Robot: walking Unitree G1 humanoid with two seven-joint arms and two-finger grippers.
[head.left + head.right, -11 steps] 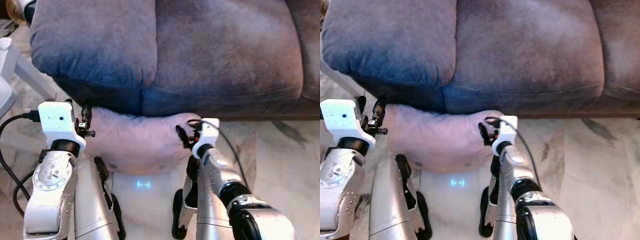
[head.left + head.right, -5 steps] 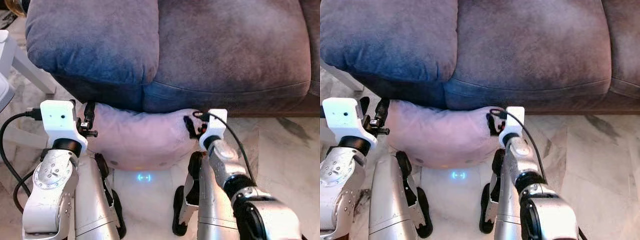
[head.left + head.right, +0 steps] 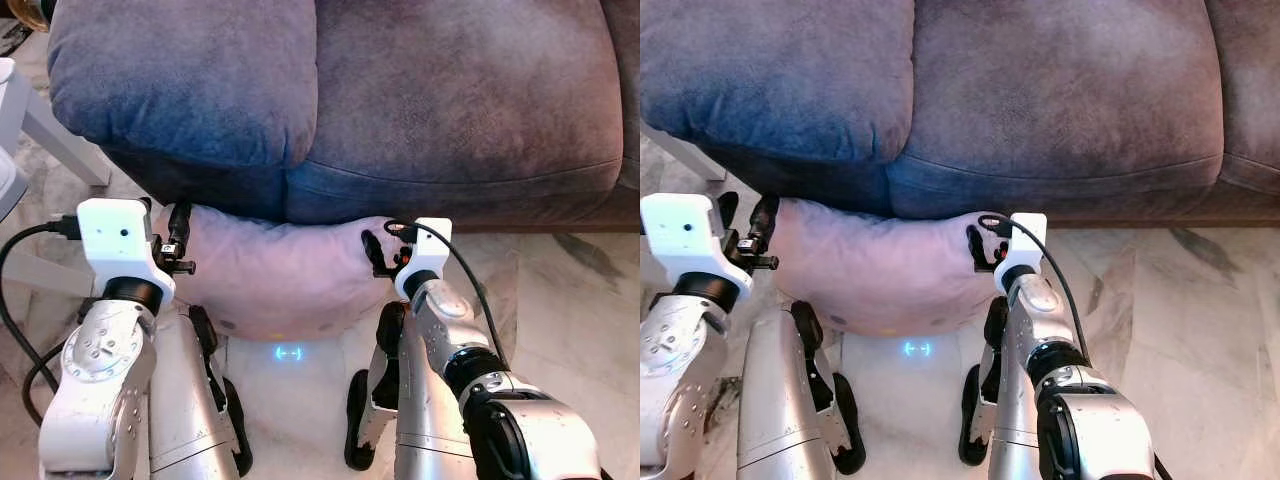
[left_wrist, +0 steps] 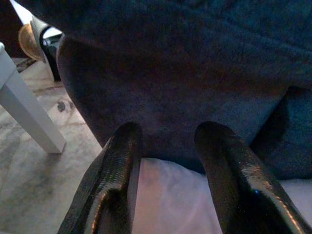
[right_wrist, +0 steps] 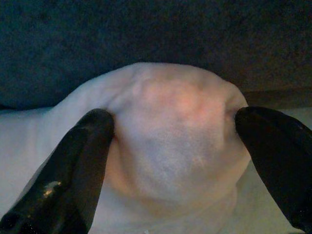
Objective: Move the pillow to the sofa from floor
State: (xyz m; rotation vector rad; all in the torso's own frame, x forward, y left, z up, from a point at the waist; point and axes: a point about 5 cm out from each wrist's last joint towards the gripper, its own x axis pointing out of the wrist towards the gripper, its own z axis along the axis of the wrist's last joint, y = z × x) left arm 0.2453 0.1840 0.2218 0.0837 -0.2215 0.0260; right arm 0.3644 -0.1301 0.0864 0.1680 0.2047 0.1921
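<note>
Right hand (image 5: pixel 170 161) wide around the pillow (image 3: pixel 280 280) corner, left hand (image 4: pixel 165 180) narrow at 9 o'clock — nothing clamped. Risk: pillow snags under the sofa (image 3: pixel 400 110) lip on lift.

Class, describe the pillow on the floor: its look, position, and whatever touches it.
The pillow is pale pink, soft and plump, looking like smooth cloth. It lies on the marble floor against the sofa base, partly tucked beneath the seat. The left tool is at one end; the right tool straddles the other end's bulging corner, fingers open.
</note>
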